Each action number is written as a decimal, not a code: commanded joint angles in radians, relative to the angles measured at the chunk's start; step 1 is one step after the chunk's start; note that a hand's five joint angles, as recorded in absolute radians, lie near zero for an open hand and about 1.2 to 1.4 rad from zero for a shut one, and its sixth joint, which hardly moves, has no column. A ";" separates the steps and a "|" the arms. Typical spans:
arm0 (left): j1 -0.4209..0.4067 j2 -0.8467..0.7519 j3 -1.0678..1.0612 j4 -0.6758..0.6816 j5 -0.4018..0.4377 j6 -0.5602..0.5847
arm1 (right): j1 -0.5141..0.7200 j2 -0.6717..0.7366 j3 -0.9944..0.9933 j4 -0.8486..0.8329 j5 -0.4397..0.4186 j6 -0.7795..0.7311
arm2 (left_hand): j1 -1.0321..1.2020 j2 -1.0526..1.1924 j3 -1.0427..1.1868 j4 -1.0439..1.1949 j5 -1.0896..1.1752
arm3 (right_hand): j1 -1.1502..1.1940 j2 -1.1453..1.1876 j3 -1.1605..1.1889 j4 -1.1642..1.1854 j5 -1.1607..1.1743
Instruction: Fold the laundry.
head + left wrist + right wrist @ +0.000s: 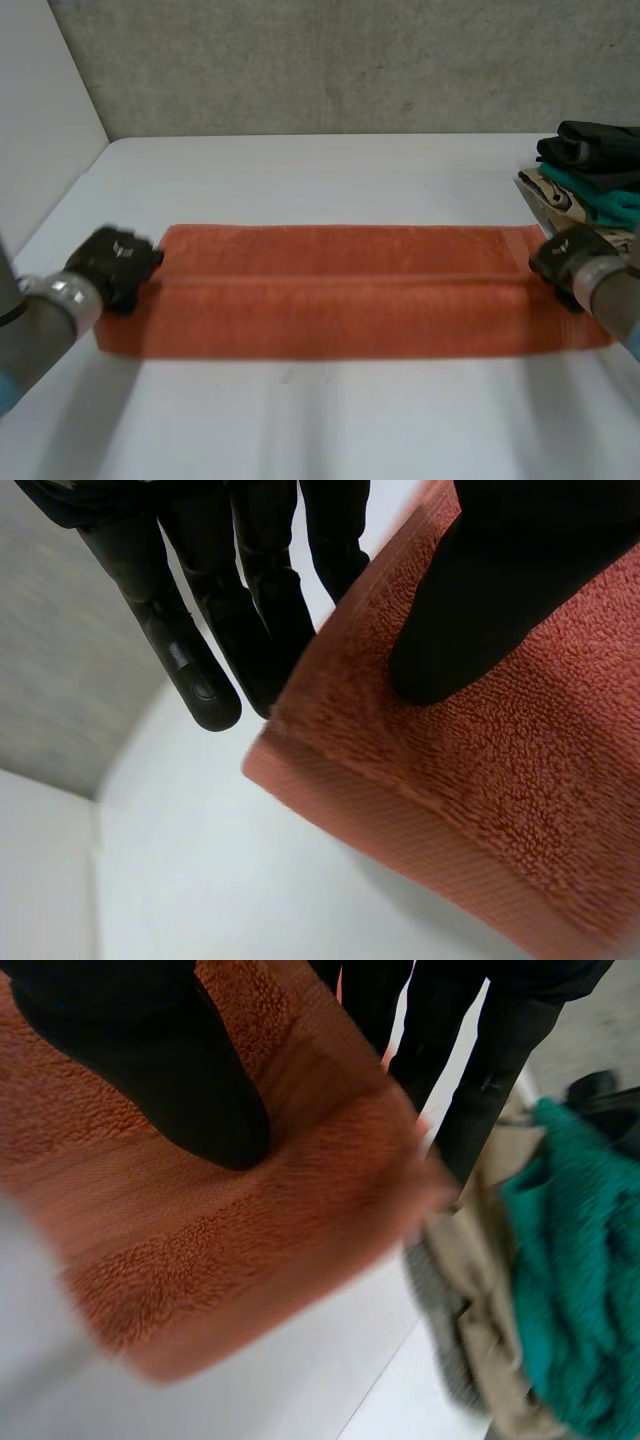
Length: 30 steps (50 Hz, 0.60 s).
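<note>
Head view: a long rust-orange terry towel (340, 290) is partly lifted off the white bench (330, 170) by both hands, being folded lengthwise, its near part held up in the air and not yet laid on the far part, with a seam line running along its length. The left hand (115, 265) is at the towel's left short end and the right hand (562, 258) at its right short end, each on the near part of that end. Just beside the right hand, at the bench's right edge, stands a pile of folded clothes (590, 175): black on top, teal below, and a patterned beige piece underneath.

In the left wrist view, the left hand's thumb (500, 590) presses down on the top of the towel (480, 780) near a corner, while its straight fingers (200, 670) reach behind and under the towel's edge, so the hand is clamped on the cloth. The hemmed corner hangs a little above the bench (200, 880).

In the right wrist view, the right hand's thumb (170, 1070) lies on top of the towel (220, 1250) and its fingers (490, 1070) run behind the edge, pinching the corner in the same way. The teal knit (570, 1280) and beige cloth (490, 1300) of the pile lie close beside those fingers.
</note>
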 commanded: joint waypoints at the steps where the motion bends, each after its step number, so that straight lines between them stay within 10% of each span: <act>1: -0.078 -0.221 0.280 0.158 -0.071 -0.045 | 0.019 0.162 -0.191 -0.109 0.015 0.023 | 0.241 0.195 0.203 0.192 0.241 | 0.263 0.215 0.203 0.196 0.210; 11: -0.139 -0.538 0.679 0.161 -0.160 -0.042 | 0.048 0.394 -0.504 -0.122 0.035 0.017 | 0.241 0.195 0.203 0.192 0.241 | 0.263 0.215 0.203 0.196 0.210; 12: -0.141 -0.555 0.699 0.163 -0.161 -0.043 | 0.051 0.414 -0.528 -0.125 0.036 0.017 | 0.241 0.195 0.203 0.192 0.241 | 0.052 0.004 -0.008 -0.015 -0.002; 13: -0.142 -0.583 0.730 0.167 -0.163 -0.048 | 0.055 0.451 -0.574 -0.132 0.041 0.015 | 0.134 0.088 0.095 0.085 0.134 | -0.857 -0.905 -0.917 -0.924 -0.910; 14: -0.145 -0.594 0.742 0.170 -0.161 -0.048 | 0.058 0.468 -0.593 -0.136 0.046 0.017 | -0.242 -0.288 -0.281 -0.291 -0.242 | -0.958 -1.006 -1.018 -1.025 -1.012; 17: -0.171 -0.614 0.779 0.181 -0.166 -0.049 | 0.074 0.505 -0.645 -0.158 0.090 0.027 | -0.981 -1.026 -1.019 -1.030 -0.981 | -0.958 -1.006 -1.018 -1.025 -1.012; 30: -0.216 -0.467 0.645 0.204 -0.169 -0.169 | 0.083 0.269 -0.432 -0.120 0.115 0.267 | -0.981 -1.026 -1.019 -1.030 -0.981 | -0.958 -1.006 -1.018 -1.025 -1.012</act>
